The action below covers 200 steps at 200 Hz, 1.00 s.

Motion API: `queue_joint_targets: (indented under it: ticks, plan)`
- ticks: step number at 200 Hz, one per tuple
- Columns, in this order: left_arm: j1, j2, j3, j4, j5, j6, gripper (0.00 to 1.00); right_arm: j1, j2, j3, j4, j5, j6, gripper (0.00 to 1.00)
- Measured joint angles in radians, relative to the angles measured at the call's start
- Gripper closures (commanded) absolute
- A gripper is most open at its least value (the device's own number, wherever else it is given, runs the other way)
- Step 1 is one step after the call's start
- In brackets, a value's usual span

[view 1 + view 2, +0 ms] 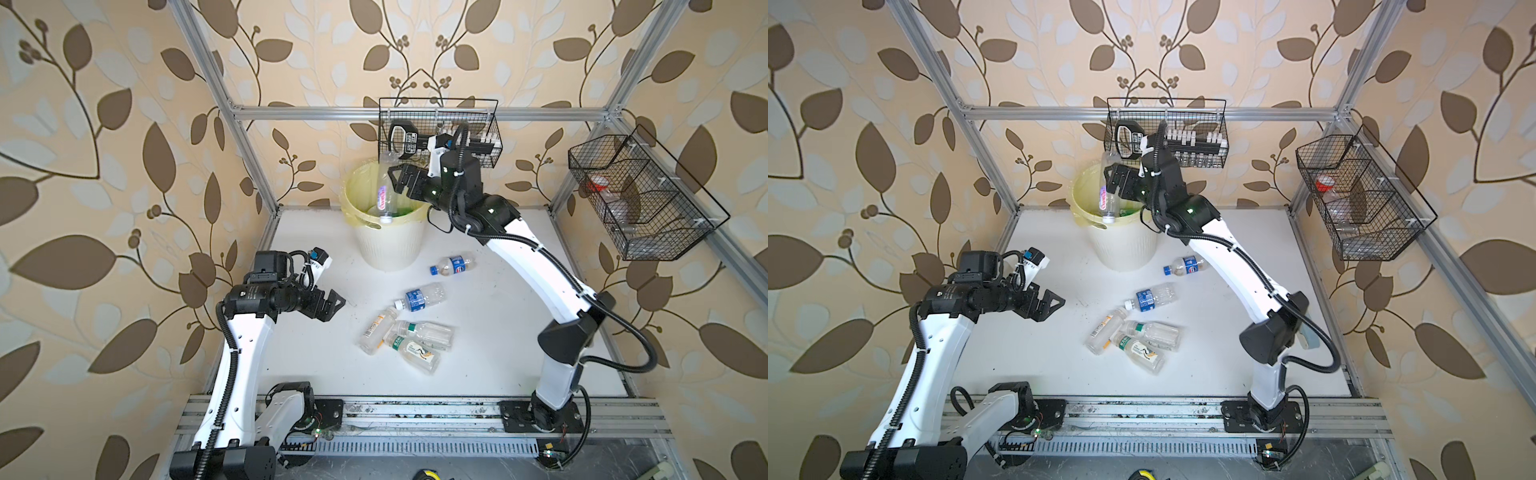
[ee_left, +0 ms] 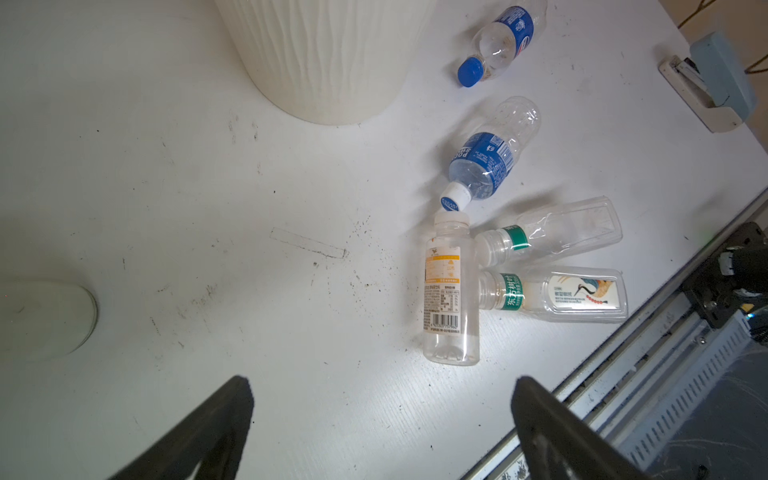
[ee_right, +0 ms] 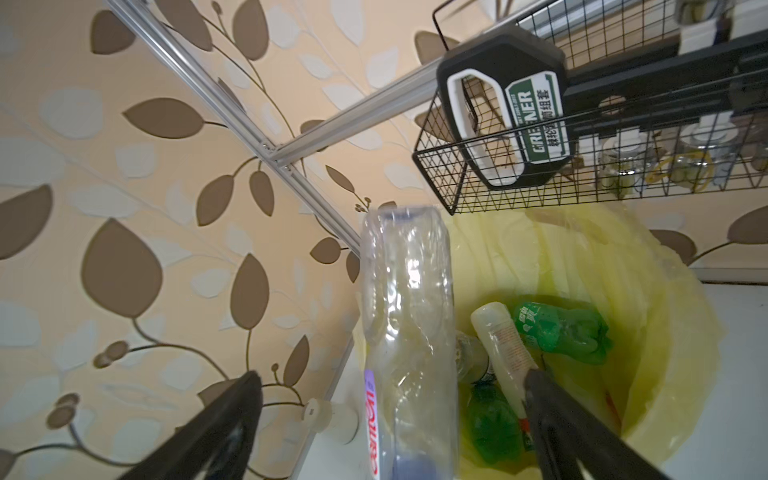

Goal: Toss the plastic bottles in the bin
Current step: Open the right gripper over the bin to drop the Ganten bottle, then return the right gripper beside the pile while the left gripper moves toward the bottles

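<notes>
R gripper (image 3: 392, 376): jaws wide, holding nothing; clear bottle (image 1: 383, 195) upright, cap down, loose btwn them over bin (image 1: 388, 249), far edge of table (image 1: 498, 353).
L gripper (image 2: 382, 380): open, empty.
Next: your L arm's nearer; orange-label bottle (image 1: 376, 332) mid-table, cap toward far edge.

The white counter (image 1: 307, 374) was scuffed and speckled. The bin (image 1: 388, 249) stood at its far middle. Nearer lay a blue-capped bottle (image 1: 453, 264) and a blue-labelled bottle (image 1: 422, 297). Nearest, an orange-labelled bottle (image 1: 376, 330), a green-banded bottle (image 1: 424, 330) and a crane-labelled bottle (image 1: 413, 353) touched. A blurred pale object (image 2: 45, 320), possibly a jar, sat apart.
</notes>
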Motion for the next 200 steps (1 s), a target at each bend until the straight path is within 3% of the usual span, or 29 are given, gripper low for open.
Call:
queue_joint_targets:
  ticks: [25, 55, 108, 200]
  plan:
    - [0.000, -0.030, -0.008, -0.021, 0.002, 0.014, 0.01, 0.027, -0.053, -0.121, -0.024, 0.021, -0.022, 0.00]
    - [0.000, -0.065, -0.032, -0.037, 0.001, 0.032, 0.01, 0.051, -0.307, -0.421, 0.010, 0.027, -0.036, 0.00]
    - [0.000, -0.020, -0.032, -0.039, 0.001, 0.042, 0.01, 0.034, -0.679, -0.743, 0.090, 0.055, -0.048, 0.00]
    - [0.000, -0.008, -0.032, -0.041, -0.002, 0.061, 0.01, -0.043, -0.810, -1.145, 0.081, 0.015, -0.028, 0.00]
